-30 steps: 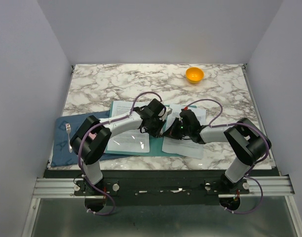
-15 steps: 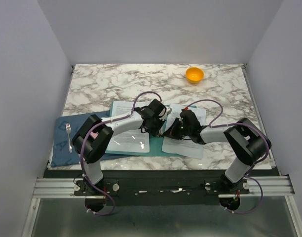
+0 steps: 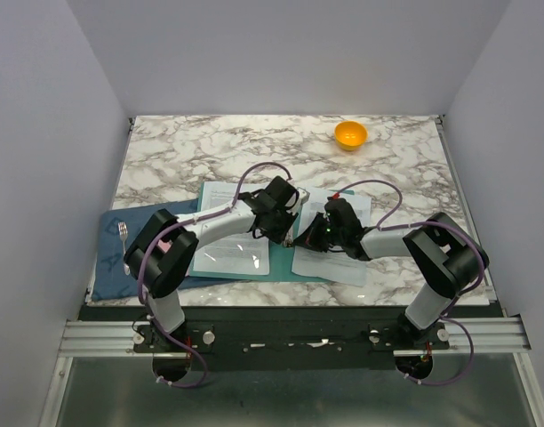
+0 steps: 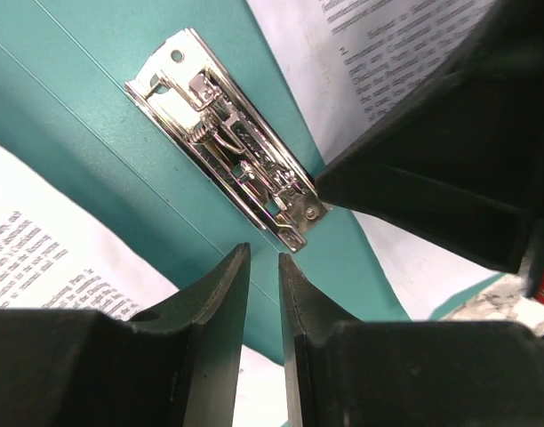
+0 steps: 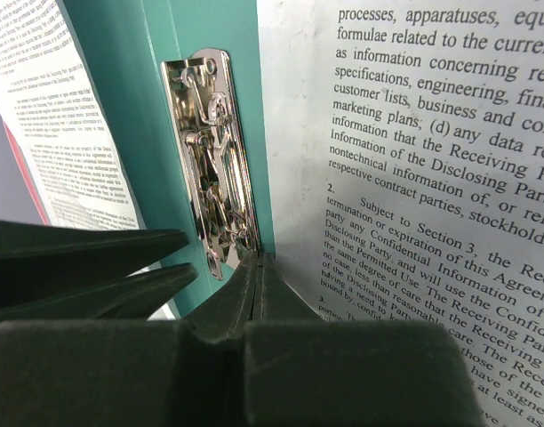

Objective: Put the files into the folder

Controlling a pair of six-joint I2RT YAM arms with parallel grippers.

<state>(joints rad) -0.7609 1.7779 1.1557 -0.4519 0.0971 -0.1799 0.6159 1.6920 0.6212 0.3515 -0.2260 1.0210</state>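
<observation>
**Two hands meeting at the spine of the open teal-green plastic folder [image 3: 281,266] on the marble counter [image 3: 192,156].**

From above, the left hand [image 3: 288,236] and right hand [image 3: 308,238] sit tip to tip over the folder's middle, with white printed paper files [image 3: 229,255] lying on either side under the arms. A round orange bowl [image 3: 350,134] stands well beyond the right hand. A dark blue placemat [image 3: 110,260] carrying a metal fork [image 3: 124,247] lies far out to the left of the left hand. Left wrist: the left hand's fingers are slightly parted with nothing between them, tips just short of the near end of the shiny metal clip [image 4: 228,138]. The right hand's black body crowds in beside that end. Right wrist: the right hand is clenched on nothing, its tip at the clip's foot beside the sheet edge, and the left fingers [image 5: 85,258] press close on its left.
</observation>
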